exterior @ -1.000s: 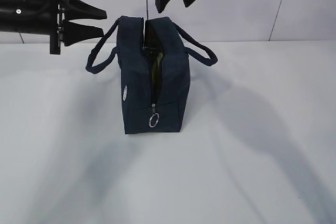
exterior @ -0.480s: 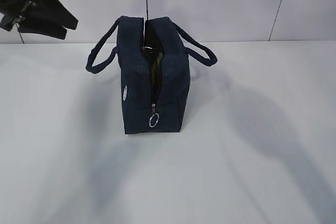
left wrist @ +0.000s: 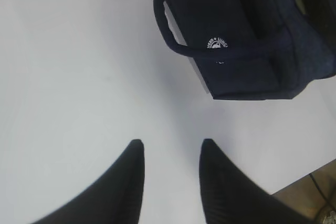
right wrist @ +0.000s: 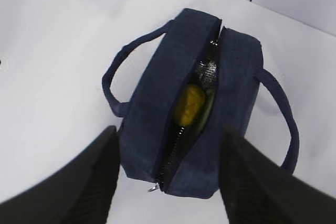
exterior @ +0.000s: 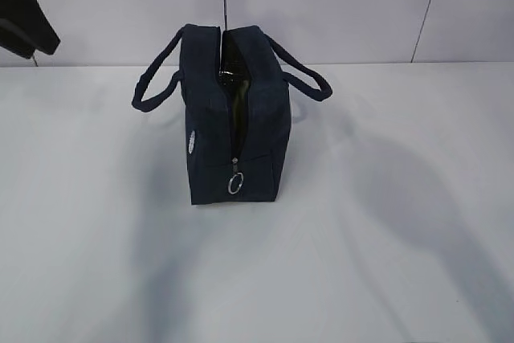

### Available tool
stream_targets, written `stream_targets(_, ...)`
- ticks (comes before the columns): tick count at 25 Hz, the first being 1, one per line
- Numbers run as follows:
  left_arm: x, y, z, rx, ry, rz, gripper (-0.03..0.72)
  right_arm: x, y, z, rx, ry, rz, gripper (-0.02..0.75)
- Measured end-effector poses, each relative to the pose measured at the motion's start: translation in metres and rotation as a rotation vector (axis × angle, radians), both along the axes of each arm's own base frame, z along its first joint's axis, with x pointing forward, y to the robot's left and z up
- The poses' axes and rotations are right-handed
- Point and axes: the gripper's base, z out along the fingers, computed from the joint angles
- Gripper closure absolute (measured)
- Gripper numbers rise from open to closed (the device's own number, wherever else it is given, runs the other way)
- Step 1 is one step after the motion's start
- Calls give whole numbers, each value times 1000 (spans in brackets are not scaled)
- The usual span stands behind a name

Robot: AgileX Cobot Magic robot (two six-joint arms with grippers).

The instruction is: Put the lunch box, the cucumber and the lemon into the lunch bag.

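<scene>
Both arms have pulled away since a second ago: the right gripper (right wrist: 168, 177) has left the exterior view, and the left gripper (left wrist: 170, 156) shows only as a dark shape at the upper left edge. Left jaws are partly apart and empty above the white table (exterior: 385, 238); right jaws are wide apart and empty above the lunch bag (exterior: 233, 118). Unmoved, the bag stands upright and unzipped, with the lemon (right wrist: 189, 103) inside beside something green
</scene>
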Motion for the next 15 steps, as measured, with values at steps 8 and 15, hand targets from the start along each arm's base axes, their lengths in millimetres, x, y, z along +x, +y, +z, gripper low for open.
stream_targets(8,-21,-2,27,67,-65,-1,450,-26,-1,10,-57,-29,23,296)
stream_targets(15,-56,4,52,89,-136,15,450,-59,-27,-7,-133,18,15,296)
